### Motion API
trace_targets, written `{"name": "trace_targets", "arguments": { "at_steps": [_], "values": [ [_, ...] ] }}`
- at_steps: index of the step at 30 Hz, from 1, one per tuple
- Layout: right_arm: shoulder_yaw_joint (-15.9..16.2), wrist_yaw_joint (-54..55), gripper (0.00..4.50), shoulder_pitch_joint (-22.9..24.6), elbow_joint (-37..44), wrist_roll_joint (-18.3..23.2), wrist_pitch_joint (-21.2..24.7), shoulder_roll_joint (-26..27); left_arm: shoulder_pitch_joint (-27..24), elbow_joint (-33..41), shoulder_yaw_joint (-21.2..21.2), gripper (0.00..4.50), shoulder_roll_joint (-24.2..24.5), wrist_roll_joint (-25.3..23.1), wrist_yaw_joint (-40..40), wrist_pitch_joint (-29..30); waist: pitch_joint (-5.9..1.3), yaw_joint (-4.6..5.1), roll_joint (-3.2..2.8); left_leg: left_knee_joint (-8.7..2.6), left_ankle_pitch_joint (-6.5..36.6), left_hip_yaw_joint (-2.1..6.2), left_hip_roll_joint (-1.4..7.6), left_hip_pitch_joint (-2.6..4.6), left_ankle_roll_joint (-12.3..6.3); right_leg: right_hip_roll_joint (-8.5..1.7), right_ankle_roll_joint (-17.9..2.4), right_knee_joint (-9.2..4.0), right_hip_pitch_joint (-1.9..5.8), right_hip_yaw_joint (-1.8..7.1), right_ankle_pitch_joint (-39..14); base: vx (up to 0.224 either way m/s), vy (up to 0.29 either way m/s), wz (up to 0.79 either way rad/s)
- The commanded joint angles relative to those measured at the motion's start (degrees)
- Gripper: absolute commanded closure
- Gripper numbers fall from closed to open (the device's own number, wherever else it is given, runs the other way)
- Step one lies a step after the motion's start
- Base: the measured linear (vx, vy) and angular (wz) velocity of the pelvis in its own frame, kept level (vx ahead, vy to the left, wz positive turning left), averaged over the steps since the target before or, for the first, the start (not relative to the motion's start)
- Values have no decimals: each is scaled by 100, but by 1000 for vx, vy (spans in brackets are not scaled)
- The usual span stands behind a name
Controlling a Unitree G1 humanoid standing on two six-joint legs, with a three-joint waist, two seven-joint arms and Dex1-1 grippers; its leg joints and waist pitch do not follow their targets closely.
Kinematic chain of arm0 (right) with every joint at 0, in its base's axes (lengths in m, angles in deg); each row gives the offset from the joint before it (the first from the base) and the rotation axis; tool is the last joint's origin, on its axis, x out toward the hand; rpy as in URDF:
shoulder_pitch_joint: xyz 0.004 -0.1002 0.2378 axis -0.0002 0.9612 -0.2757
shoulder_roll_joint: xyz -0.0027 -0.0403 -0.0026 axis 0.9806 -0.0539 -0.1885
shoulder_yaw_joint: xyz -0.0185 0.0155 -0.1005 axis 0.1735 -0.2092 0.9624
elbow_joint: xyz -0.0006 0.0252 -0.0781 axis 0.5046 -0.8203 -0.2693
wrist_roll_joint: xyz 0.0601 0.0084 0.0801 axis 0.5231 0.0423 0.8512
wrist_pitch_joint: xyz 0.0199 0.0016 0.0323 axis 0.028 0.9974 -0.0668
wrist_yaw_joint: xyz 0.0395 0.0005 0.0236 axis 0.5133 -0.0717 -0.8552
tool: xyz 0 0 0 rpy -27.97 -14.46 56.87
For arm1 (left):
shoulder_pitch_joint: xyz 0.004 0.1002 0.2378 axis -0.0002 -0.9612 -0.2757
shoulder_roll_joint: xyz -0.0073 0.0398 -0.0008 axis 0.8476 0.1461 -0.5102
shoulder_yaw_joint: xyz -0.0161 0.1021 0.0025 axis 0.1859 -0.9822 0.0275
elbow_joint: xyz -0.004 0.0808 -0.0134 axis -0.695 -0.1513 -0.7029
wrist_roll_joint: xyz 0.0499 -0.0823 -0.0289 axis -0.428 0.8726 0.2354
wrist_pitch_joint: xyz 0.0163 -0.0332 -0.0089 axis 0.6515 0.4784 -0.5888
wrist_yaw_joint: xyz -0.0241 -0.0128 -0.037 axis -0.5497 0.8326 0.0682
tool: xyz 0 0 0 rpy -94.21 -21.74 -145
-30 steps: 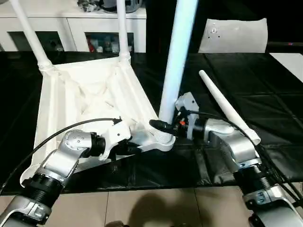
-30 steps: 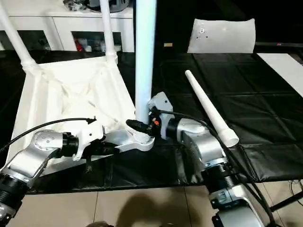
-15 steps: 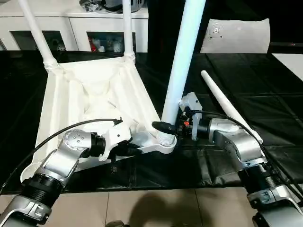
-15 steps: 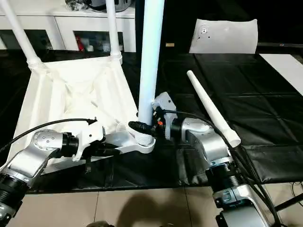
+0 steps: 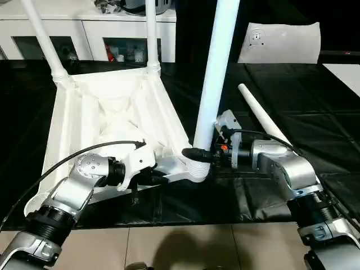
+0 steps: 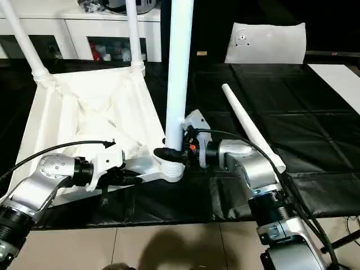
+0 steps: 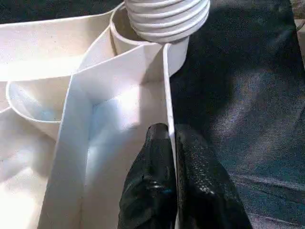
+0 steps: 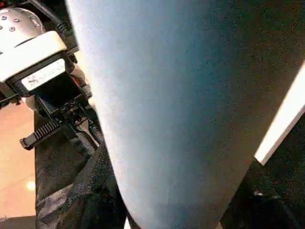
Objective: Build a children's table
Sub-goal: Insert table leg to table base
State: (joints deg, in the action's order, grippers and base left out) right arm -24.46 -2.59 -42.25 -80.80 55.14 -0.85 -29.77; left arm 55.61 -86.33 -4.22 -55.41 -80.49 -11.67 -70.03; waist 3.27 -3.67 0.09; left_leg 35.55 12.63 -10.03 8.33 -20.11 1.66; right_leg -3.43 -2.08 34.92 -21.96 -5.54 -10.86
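Note:
The children's table top [image 5: 112,112] lies upside down on the black mat, ribbed underside up. Two legs [image 5: 42,39] [image 5: 151,34] stand in its far corner sockets. A third leg [image 5: 216,73] stands upright in the near right socket [image 5: 197,171], its threaded end [image 7: 167,14] partly showing above the socket. My right gripper [image 5: 197,153] is shut on this leg just above the socket, and the leg [image 8: 167,109] looms close in the right wrist view. My left gripper [image 7: 172,143] pinches the top's thin rim next to that socket. A fourth leg [image 5: 264,121] lies loose on the mat to the right.
A white cabinet [image 5: 84,34] with glass doors stands behind the table top. A white cushion-like sheet [image 5: 284,42] leans at the back right, and a flat white board [image 5: 346,70] lies at the right edge. The mat ends at tiled floor [image 5: 180,247] in front.
The upright third leg's upper part swayed slightly right, then came back a little. My right forearm shifted outward. The left gripper kept its hold on the rim.

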Motion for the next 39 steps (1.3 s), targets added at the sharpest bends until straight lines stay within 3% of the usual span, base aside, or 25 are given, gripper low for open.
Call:
{"name": "trace_targets", "arguments": {
  "at_steps": [1,12,16,21,23,24,25,26,27,28,29,30,31,32,33,34,35,36,37,39],
  "values": [
    [105,69,259,32,-132,-181,-15,-6,141,-10,-30,450,-41,-16,94,-185,-270,39,42,-542,1341,248,560,45,-11,-699,-687,-589,157,469,-2789,0,0,0],
    [105,448,259,-69,-762,-454,-183,132,156,-4,-29,450,-23,-25,157,-179,-260,57,8,-561,1498,259,567,51,43,-697,-721,-589,143,469,-2775,0,0,0],
    [6,514,259,-67,-868,-400,-221,226,159,-3,-28,450,-23,-28,160,-182,-242,76,23,-554,1729,266,553,85,74,-706,-622,-644,112,467,-3183,0,0,0],
    [-247,646,259,15,-964,-186,-213,380,174,-12,24,450,-62,-13,86,-157,-249,78,-21,-567,1789,284,566,86,114,-706,-650,-638,107,471,-3111,0,0,0],
    [-291,674,259,52,-970,-152,-222,389,174,-16,37,450,-72,-10,64,-150,-258,69,-13,-578,1743,284,578,73,118,-704,-694,-617,123,475,-2932,0,0,0],
    [-356,718,259,137,-942,-102,-221,400,177,-25,54,450,-82,-8,31,-139,-260,68,-15,-582,1723,282,582,65,123,-702,-728,-602,129,474,-2818,0,0,0],
    [-375,730,259,161,-933,-87,-221,403,177,-28,59,450,-85,-8,22,-136,-263,54,-76,-585,1723,286,582,68,137,-705,-746,-595,134,478,-2750,0,0,0],
    [-429,755,259,234,-916,-40,-229,421,180,-35,72,450,-94,-8,2,-130,-260,66,-42,-585,1771,278,585,72,149,-702,-770,-601,130,478,-2709,0,0,0],
    [-540,816,259,380,-888,44,-266,461,185,-49,100,450,-114,-7,-39,-111,-257,53,-71,-587,1826,271,581,85,167,-698,-775,-615,120,484,-2697,0,0,0],
    [-577,840,260,428,-881,69,-284,476,187,-53,110,450,-122,-5,-53,-104,-252,60,-59,-590,1843,278,577,68,165,-702,-773,-607,133,479,-2722,0,0,0],
    [-688,894,260,586,-857,125,-374,542,198,-76,143,450,-147,-5,-113,-91,-260,25,-137,-590,1878,288,580,88,191,-716,-781,-603,122,481,-2731,0,0,0],
    [-754,923,260,678,-847,151,-438,586,205,-89,163,450,-162,-6,-151,-85,-253,35,-89,-595,1943,280,579,89,182,-714,-761,-635,121,478,-2796,0,0,0],
    [-785,945,261,759,-800,176,-467,615,214,-105,181,450,-176,-2,-179,-74,-259,30,-82,-599,1905,286,577,78,165,-711,-765,-620,139,475,-2774,0,0,0],
    [-829,977,261,876,-733,211,-509,657,226,-126,207,450,-196,2,-220,-58,-255,4,-201,-598,1918,301,572,70,178,-724,-761,-615,143,476,-2763,0,0,0],
    [-888,1024,261,1058,-608,274,-563,714,246,-157,239,450,-220,-7,-289,-48,-246,-5,-212,-613,2014,303,584,85,197,-717,-740,-639,129,473,-2780,0,0,0],
    [-906,1044,261,1101,-580,289,-578,728,251,-165,248,450,-228,-7,-306,-42,-250,2,-163,-618,2064,298,578,88,192,-711,-717,-652,130,471,-2829,0,0,0],
    [-1015,1147,261,1364,-417,383,-670,806,284,-214,291,450,-269,-2,-380,-9,-246,1,-159,-619,2079,303,576,90,185,-712,-703,-654,131,472,-2878,0,0,0],
    [-1065,1185,261,1476,-349,423,-710,835,295,-230,304,450,-282,4,-393,3,-247,-28,-246,-614,2140,293,579,122,196,-720,-679,-680,102,479,-2954,0,0,0],
    [-1096,1223,261,1615,-269,420,-814,854,311,-259,306,450,-290,1,-395,1,-241,-37,-222,-632,2143,302,583,93,177,-720,-641,-695,127,474,-2961,0,0,0],
    [-1081,1248,261,1829,-102,369,-982,850,336,-302,300,450,-294,-18,-400,-12,-265,-59,-256,-635,1979,301,575,88,135,-718,-669,-665,149,471,-2781,0,0,0]
  ]
}}
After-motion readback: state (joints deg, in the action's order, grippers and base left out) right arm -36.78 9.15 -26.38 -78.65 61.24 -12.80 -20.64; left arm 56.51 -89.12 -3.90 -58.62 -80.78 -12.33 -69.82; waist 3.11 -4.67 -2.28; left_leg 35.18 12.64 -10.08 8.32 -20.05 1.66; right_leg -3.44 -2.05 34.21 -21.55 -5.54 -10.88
